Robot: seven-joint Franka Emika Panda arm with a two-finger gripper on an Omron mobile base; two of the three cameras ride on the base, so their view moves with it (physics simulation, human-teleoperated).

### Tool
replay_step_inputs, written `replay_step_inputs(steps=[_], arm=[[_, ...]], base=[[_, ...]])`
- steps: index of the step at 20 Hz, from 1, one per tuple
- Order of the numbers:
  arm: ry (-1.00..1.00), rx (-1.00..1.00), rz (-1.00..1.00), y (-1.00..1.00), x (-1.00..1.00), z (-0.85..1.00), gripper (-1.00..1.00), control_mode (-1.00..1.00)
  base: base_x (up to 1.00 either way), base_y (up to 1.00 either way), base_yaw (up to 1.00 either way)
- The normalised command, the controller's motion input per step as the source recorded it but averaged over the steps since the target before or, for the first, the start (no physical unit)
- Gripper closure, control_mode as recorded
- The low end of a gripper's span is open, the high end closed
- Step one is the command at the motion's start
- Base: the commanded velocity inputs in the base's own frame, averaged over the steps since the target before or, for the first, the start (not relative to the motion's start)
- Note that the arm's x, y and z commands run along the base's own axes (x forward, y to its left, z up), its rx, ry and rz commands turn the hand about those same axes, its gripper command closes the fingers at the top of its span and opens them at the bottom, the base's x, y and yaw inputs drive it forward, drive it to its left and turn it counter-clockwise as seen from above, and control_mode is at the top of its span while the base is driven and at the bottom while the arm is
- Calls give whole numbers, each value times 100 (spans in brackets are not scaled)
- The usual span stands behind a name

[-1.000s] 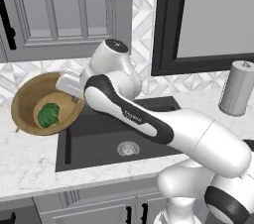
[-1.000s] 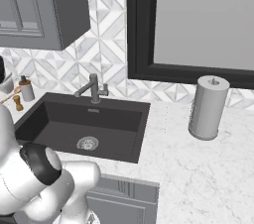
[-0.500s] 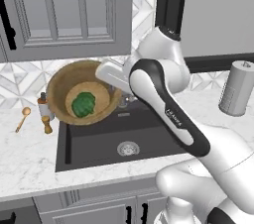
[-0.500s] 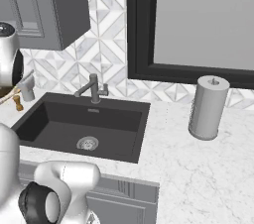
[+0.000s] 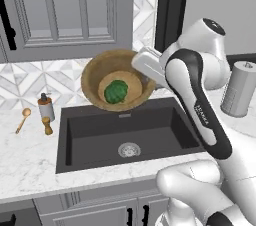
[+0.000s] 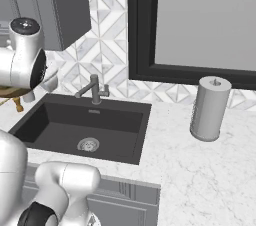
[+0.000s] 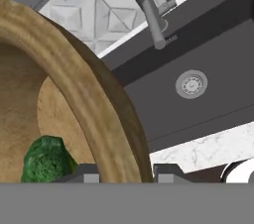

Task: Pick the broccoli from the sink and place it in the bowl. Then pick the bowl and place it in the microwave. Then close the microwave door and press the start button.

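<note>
The wooden bowl (image 5: 117, 80) hangs tilted over the back edge of the dark sink (image 5: 100, 130), its mouth turned toward the left base camera. The green broccoli (image 5: 116, 91) lies inside it. My gripper (image 5: 142, 70) is shut on the bowl's right rim. In the hand view the thick rim of the bowl (image 7: 84, 84) passes between the fingers of my gripper (image 7: 126, 172), with the broccoli (image 7: 47, 158) at the lower left. The sink (image 7: 213, 54) and its drain lie beyond. A sliver of the bowl (image 6: 7, 91) shows behind my arm. The microwave and its door are out of view.
A grey faucet (image 6: 94, 89) stands behind the sink (image 6: 65, 120). A grey cylinder (image 5: 240, 87) stands on the counter to the right. A soap dispenser (image 5: 46, 107), a wooden spoon (image 5: 22, 119) and a small grinder (image 5: 47, 126) sit left of the sink. Grey wall cabinets (image 5: 65, 10) hang above.
My arm has swung right and up, carrying the bowl with the broccoli from over the left counter to above the sink's back edge. The grip has stayed the same.
</note>
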Motion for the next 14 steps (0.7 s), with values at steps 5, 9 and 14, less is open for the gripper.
replay_step_inputs(steps=[5, 9, 14], arm=[[4, 15, -22, -74, -9, 27, 100, -100], [1, 18, -14, -29, -50, 14, 100, -100], [1, 4, 0, 0, -10, 0, 100, 100]], base=[[0, 0, 0], [0, 0, 0], [-57, 6, 0]])
